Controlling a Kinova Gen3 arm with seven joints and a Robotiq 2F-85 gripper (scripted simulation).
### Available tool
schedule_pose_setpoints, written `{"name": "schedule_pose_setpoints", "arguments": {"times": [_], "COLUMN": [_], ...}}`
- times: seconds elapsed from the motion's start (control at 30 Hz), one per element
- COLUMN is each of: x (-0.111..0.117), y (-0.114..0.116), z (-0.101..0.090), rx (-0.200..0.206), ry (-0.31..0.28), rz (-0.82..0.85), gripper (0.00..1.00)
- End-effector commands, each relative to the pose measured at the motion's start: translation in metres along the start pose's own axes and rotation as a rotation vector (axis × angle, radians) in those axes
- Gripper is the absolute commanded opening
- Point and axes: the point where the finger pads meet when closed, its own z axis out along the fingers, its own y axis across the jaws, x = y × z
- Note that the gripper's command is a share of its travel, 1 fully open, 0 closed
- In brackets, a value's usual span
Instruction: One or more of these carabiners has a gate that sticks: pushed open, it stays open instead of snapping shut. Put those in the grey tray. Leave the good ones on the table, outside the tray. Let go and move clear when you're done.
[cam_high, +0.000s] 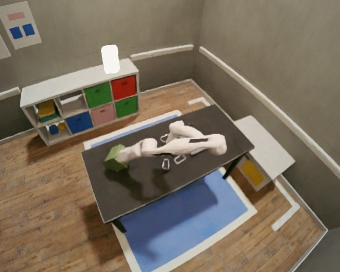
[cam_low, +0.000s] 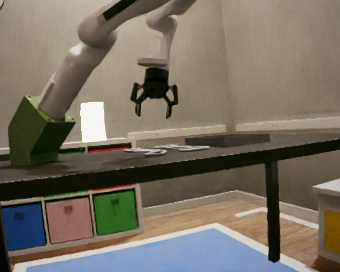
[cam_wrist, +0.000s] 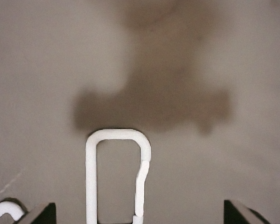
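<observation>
The black two-finger gripper (cam_low: 154, 112) (cam_wrist: 139, 212) is spread wide and grips nothing; in the exterior view its fingers point down, well above the table (cam_high: 135, 195) (cam_low: 100, 172) (cam_wrist: 225, 165). In the wrist view, the fingertips occupy the lower left and lower right. A white, elongated loop-shaped carabiner (cam_wrist: 91, 175) lies on the table at lower centre, left of the frame's midline; its right side bends inward, and its lower end is cut off. A second white, curved carabiner (cam_wrist: 11, 206) is partly visible at the lower left corner. In the exterior view, the white carabiners lie flat at centre; a low dark grey rectangular form (cam_low: 227, 140) is to their right. The white jointed arm (cam_high: 175, 145) (cam_low: 67, 80) extends from a green angular base (cam_high: 114, 160) (cam_low: 22, 137) at the table's left end.
</observation>
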Motion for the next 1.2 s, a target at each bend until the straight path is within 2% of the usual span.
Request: {"name": "schedule_pose_setpoints", "arguments": {"times": [0.0,0.73,0.77,1.17], "x": [0.002,0.002,0.0,0.0], "y": [-0.001,-0.001,-0.005,-0.005], "z": [0.001,0.001,0.03,0.03], "rx": [0.124,0.123,0.154,0.154], "ry": [-0.088,-0.087,-0.108,-0.108], "rz": [0.005,0.005,0.006,0.006], "gripper": [1.0,1.0,1.0,1.0]}}
